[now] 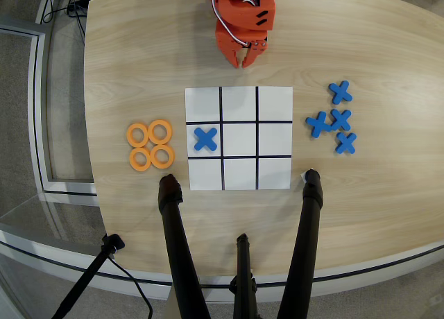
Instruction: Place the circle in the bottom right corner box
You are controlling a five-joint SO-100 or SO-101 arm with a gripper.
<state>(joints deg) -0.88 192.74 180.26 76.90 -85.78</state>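
The overhead view shows a light wood-grain tabletop [361, 201] with a white three-by-three grid sheet [238, 139] ruled in black lines lying at its middle. At the top edge of the view the orange arm reaches down toward the sheet, and its gripper [244, 59] hangs above bare wood just above the sheet's upper edge, holding nothing; its two fingertips are close together with only a narrow slit between them.

Four orange rings [150, 145] lie in a tight two-by-two cluster on the tabletop to the left of the sheet, touching or nearly touching each other, well apart from the gripper. The bottom right corner box [275, 173] is bare white.

One blue X piece [205, 139] lies inside the left cell of the middle row. Four more blue X pieces [334, 116] are bunched on the wood to the right of the sheet.

Three black tripod legs [241, 263] rise from the bottom of the view, two of them ending just below the sheet's lower corners. No writing or label can be read anywhere.
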